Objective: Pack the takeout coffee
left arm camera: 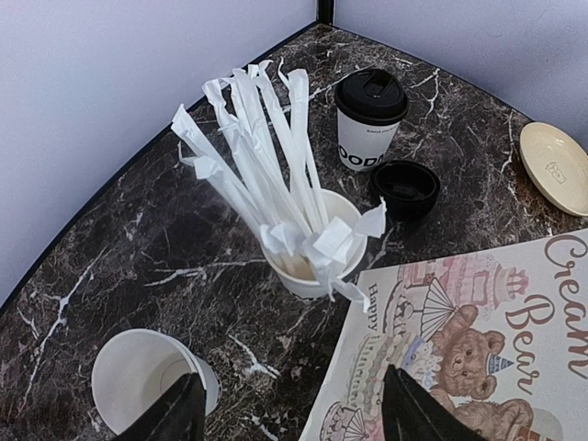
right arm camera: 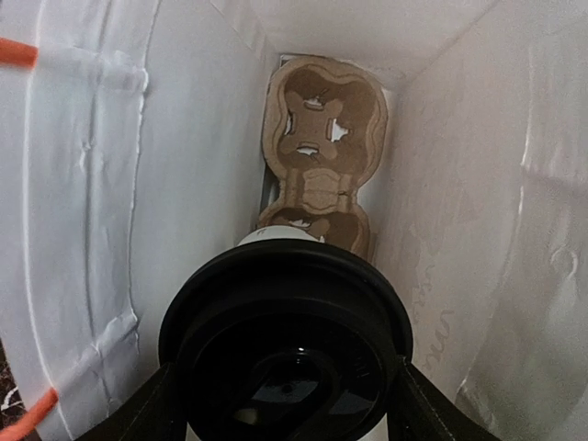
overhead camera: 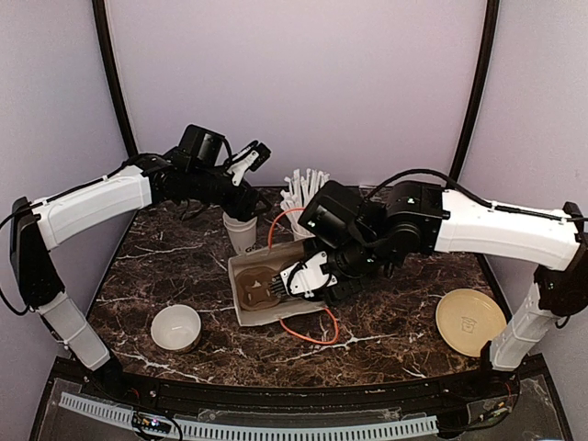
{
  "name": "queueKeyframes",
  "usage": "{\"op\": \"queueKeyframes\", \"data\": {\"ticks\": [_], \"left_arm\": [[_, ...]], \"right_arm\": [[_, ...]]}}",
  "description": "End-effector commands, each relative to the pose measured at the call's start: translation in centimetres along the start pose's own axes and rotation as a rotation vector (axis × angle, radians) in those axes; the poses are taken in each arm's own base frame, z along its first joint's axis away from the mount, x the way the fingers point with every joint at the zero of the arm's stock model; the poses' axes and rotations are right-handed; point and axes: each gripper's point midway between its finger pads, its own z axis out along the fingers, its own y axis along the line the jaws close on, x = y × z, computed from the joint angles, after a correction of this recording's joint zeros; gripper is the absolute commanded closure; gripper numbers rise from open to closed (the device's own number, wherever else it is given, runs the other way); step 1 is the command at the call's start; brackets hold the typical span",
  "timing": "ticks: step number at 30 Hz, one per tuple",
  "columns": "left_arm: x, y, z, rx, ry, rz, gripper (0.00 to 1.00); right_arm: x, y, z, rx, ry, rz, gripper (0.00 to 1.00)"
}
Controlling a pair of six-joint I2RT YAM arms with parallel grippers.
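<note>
My right gripper [right arm camera: 289, 409] is shut on a takeout coffee cup with a black lid [right arm camera: 285, 340] and holds it inside the white paper bag [right arm camera: 101, 211], just above the brown cardboard cup carrier [right arm camera: 323, 119]. In the top view this gripper [overhead camera: 308, 276] reaches into the bag [overhead camera: 241, 312] standing on the table. A second lidded coffee cup [left arm camera: 370, 119] stands at the back, to the right of the cup of white straws [left arm camera: 308, 253]. My left gripper [left arm camera: 294, 424] is open and empty, and hovers [overhead camera: 253, 158] above the straws and a lidless white cup [left arm camera: 147, 377].
A small black bowl stands beside the second coffee cup. The bag's printed side [left arm camera: 478, 349] fills the lower right of the left wrist view. A low white bowl [overhead camera: 175, 328] sits front left, a cream plate [overhead camera: 469, 322] front right. Orange bag handles [overhead camera: 312, 333] loop forward.
</note>
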Motion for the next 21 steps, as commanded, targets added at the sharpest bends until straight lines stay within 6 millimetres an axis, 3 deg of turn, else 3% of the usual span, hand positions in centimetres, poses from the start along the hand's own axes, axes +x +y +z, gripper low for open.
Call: {"op": "queueKeyframes", "data": {"ticks": [1, 7, 13, 17, 21], "left_arm": [[-0.6, -0.1, -0.6, 0.015, -0.041, -0.021, 0.32], [1.1, -0.9, 0.4, 0.064, -0.036, -0.068, 0.33], [0.2, -1.8, -0.7, 0.109, -0.056, -0.067, 0.33], [0.0, -1.9, -1.6, 0.106, -0.069, -0.044, 0.33], [0.5, -2.1, -1.6, 0.111, -0.071, -0.044, 0.32]], "right_arm": [[-1.6, -2.8, -2.2, 0.104, -0.053, -0.042, 0.51], [-1.2, -2.0, -1.7, 0.112, -0.028, -0.064, 0.50], [-1.0, 0.7, -3.4, 0.114, -0.026, -0.122, 0.50], [0.1, 1.5, -3.0, 0.185, -0.007, -0.108, 0.48], [0.1, 1.0, -2.0, 0.239, 0.029, -0.094, 0.48]]}}
